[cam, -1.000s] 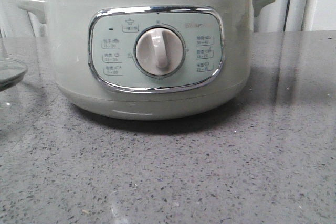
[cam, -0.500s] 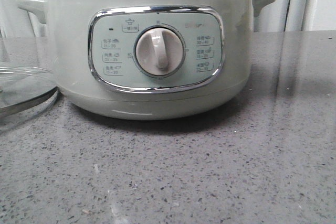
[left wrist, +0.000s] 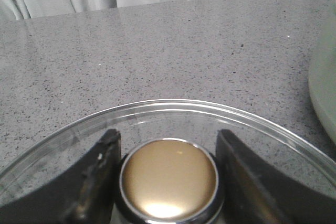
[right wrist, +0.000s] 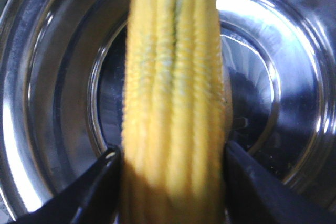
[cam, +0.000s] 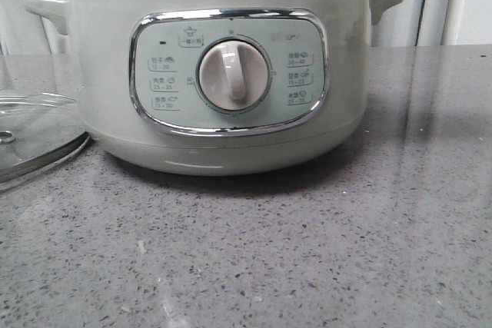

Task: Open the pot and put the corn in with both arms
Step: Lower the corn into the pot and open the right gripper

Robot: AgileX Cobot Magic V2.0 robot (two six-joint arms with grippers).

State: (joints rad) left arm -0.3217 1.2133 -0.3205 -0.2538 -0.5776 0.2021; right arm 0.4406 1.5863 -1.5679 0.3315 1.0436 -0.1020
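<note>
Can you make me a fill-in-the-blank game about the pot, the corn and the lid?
1. The right gripper is holding the ____ between its fingers.
2. The corn hangs above the shiny inside of the ____.
3. The left gripper sits around the gold ____ of the glass lid.
4. In the front view, the lid lies on the table to the ____ of the pot.

Missing words: corn; pot; knob; left

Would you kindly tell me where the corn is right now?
The corn is held between the right hand's fingers directly above the open pot; in the front view it shows just over the pot's rim.
</note>
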